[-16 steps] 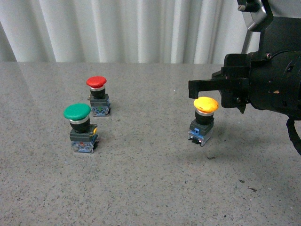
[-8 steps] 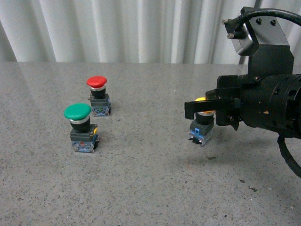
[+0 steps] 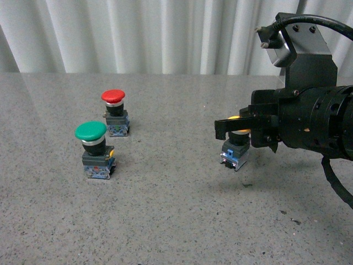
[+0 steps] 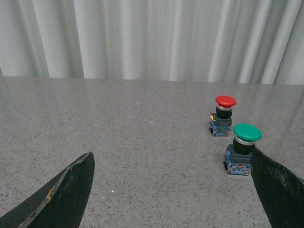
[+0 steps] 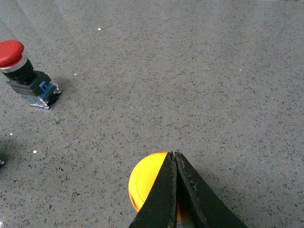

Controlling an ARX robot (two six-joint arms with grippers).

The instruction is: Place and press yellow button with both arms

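Observation:
The yellow button [image 3: 236, 150] stands on the grey table right of centre; its cap is mostly hidden behind my right gripper [image 3: 220, 127]. That gripper is shut, its joined fingers lying across the top of the yellow cap [image 5: 145, 180], tips [image 5: 174, 155] near the cap's far edge. Whether they touch the cap I cannot tell. My left gripper [image 4: 173, 190] is open and empty, fingers wide apart low over the table, and is out of the front view.
A green-capped button [image 3: 94, 149] and a red-capped button [image 3: 115, 112] stand on the left of the table; both show in the left wrist view [image 4: 242, 148] [image 4: 223, 115], the green one close to one left finger [image 4: 278, 185]. White curtain behind.
My right arm has come down and forward: the shut fingers, earlier level behind and above the yellow cap, now lie across its top. The buttons have not moved.

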